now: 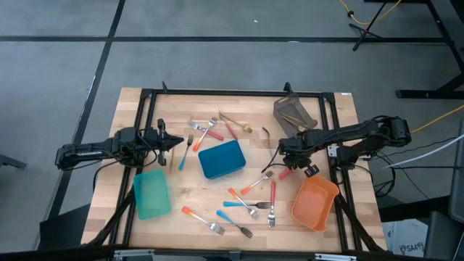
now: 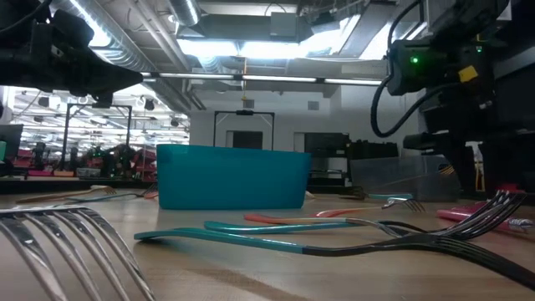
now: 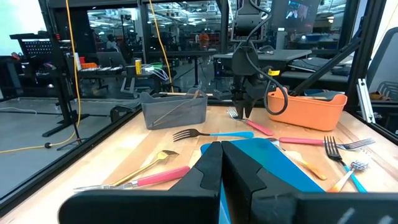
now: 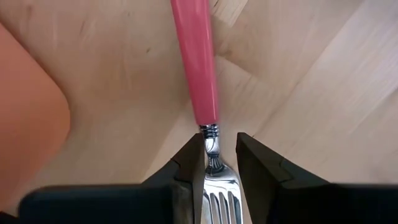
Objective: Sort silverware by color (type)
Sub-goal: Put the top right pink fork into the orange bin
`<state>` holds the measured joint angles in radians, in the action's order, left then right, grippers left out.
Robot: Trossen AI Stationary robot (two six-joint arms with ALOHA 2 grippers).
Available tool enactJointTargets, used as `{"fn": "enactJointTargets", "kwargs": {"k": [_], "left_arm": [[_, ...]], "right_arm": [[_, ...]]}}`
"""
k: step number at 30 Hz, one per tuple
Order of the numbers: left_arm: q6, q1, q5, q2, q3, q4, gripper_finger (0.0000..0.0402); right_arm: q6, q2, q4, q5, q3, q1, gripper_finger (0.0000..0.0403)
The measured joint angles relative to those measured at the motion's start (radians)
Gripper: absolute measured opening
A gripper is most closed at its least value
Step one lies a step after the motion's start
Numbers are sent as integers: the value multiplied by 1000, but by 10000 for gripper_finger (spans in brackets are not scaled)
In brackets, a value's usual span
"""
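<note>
The silverware lies scattered over the wooden table (image 1: 188, 206). A pink-handled fork (image 4: 198, 68) lies flat on the wood beside the orange bin (image 1: 315, 203). My right gripper (image 4: 216, 168) points down over this fork and is open. Its two fingers stand on either side of the fork's neck and head (image 4: 219, 186), with a gap showing at the neck. The same gripper (image 3: 244, 106) shows far off in the left wrist view. My left gripper (image 3: 221, 168) waits shut and level at the table's left, near the blue bin (image 1: 222, 159).
A teal bin (image 1: 152, 194) sits front left and a grey bin (image 1: 293, 112) holding a gold utensil back right. Several forks with blue, orange and pink handles lie between the bins, such as the pink one (image 1: 272, 199). A black frame (image 1: 239, 94) rings the table.
</note>
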<state>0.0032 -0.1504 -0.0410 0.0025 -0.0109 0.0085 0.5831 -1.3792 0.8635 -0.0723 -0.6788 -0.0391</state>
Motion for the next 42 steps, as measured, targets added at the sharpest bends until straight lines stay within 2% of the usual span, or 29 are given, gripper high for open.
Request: {"fn": "enactJointTargets", "kwargs": {"k": [10, 42], "left_arm": [[0, 0, -2, 0, 0, 0, 2], [0, 0, -2, 0, 0, 0, 2]], "right_arm": [[0, 0, 1, -41, 0, 0, 85], [30, -9, 0, -26, 0, -1, 85]]}}
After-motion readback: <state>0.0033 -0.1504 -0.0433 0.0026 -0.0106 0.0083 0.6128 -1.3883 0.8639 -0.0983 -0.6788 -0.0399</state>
